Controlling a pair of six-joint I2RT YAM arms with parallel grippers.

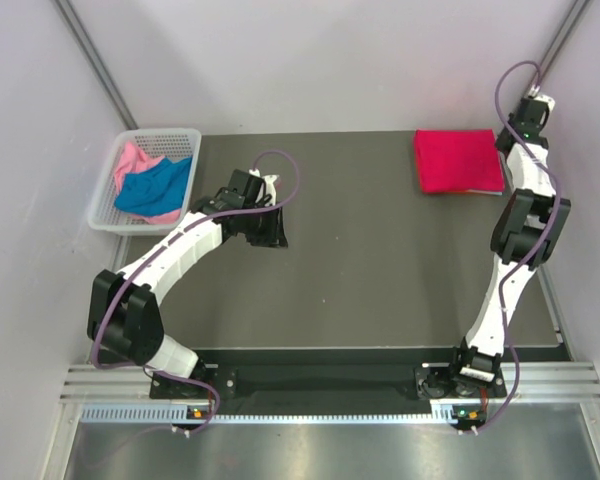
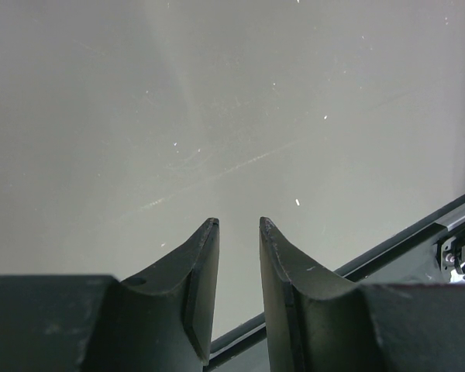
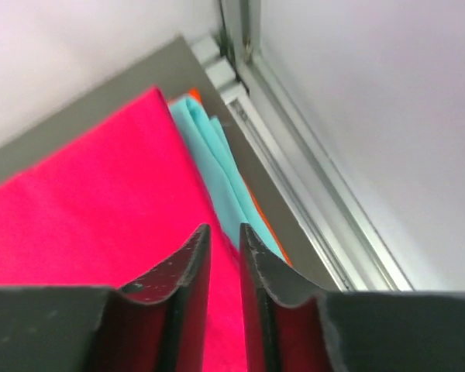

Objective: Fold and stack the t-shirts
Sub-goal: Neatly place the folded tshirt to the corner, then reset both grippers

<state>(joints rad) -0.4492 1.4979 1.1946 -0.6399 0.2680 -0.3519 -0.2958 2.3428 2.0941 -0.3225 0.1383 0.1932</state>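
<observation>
stack going up in the far right corner of the tabletop (image 1: 360,260): crimson red t-shirt (image 1: 458,162) folded flat on top, and the right wrist view shows the turquoise t-shirt (image 3: 217,167) and a sliver of the orange t-shirt (image 3: 192,94) peeking out beneath it along the right edge. tucked into that corner, the pile leaves the middle free as a folding area, by my reading.

right pincer (image 3: 225,229) hangs over the red shirt's right edge, jaws only a narrow slit apart, and no cloth visibly pinched between them. looks to me like a placing pose rather than a carry.

left pincer (image 2: 239,225) sits over bare tabletop toward the far left, jaws narrowly parted and gripping nothing, close to the white basket (image 1: 165,132) at the far left corner. that's sensible positioning, because the royal blue t-shirt (image 1: 152,188) and pink t-shirt (image 1: 132,158) lie crumpled in there, unfolded, blue on top of pink.

three down, two to go, i'd say, and blue is the likely next pick since it's the easier one to reach.
</observation>
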